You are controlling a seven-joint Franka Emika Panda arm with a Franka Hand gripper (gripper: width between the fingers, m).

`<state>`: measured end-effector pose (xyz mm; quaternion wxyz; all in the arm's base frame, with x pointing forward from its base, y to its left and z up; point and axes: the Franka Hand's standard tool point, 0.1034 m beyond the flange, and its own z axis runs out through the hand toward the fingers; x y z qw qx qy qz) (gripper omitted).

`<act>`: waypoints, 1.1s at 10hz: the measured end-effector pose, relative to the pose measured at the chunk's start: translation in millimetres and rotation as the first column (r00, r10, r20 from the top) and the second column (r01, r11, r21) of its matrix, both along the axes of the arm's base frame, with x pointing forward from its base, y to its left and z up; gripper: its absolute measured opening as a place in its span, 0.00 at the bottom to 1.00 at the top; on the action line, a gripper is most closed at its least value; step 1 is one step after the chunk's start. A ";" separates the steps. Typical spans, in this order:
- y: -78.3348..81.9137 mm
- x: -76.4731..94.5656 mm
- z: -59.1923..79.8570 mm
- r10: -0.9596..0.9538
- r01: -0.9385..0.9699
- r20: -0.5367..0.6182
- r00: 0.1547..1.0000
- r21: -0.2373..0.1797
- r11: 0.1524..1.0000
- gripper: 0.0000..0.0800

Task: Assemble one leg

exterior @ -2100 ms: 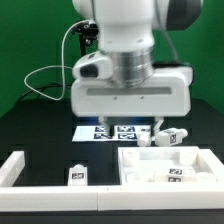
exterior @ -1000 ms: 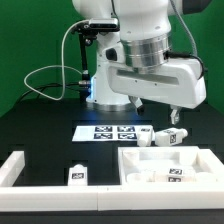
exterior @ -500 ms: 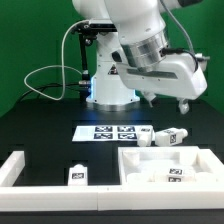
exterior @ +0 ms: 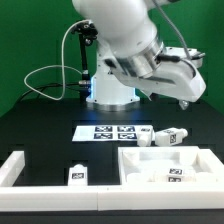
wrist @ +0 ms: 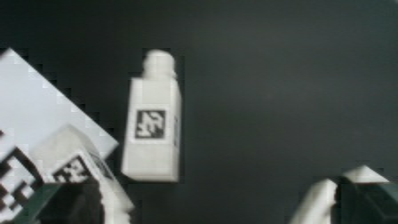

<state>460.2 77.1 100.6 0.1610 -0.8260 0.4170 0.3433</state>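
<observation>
Sitting nearest the exterior camera, at about 7 o'clock on the black surface [exterior: 45, 140], is a stubby white front leg [exterior: 77, 174], its square tag facing forward. At 8 o'clock, on the exterior view's left, lies a white L-shaped rail [exterior: 14, 170]. At 4 to 5 o'clock is the large flat white panel [exterior: 128, 168] with a raised rim, and a tagged peg [exterior: 177, 175] rests inside it.

Just past the panel's far rim, two more white pegs lie on the surface. The inner peg [exterior: 143, 138] is just beside the end of the marker board [exterior: 105, 131]. The outer peg [exterior: 170, 136] lies toward 3 o'clock.

Above that outer peg, well clear of it, hangs the tool [exterior: 183, 103], carried by the tilted white arm [exterior: 130, 45]. Behind it stands the arm's base [exterior: 110, 95], with a white cable [exterior: 50, 72] looping toward 9 o'clock in front of a green backdrop [exterior: 30, 35].

From the wrist camera, one long white leg [wrist: 155, 125] with a narrower tip and a tag on its side lies flat on the dark surface, just beside a corner of the marker board. I cannot tell which of the pegs in the exterior view it is. The tool's fingertips [wrist: 103, 195] stand wide apart and clamp nothing. Only bare surface shows between them, and the leg is apart from both.
</observation>
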 end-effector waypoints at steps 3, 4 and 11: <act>3.6 -21.1 -28.0 -0.100 0.112 -0.118 0.988 0.102 0.988 0.81; 1.3 -21.8 -30.4 -0.098 0.113 -0.132 0.986 0.113 0.987 0.81; 27.8 -51.2 -63.6 -0.098 0.107 -0.156 0.983 0.050 0.993 0.81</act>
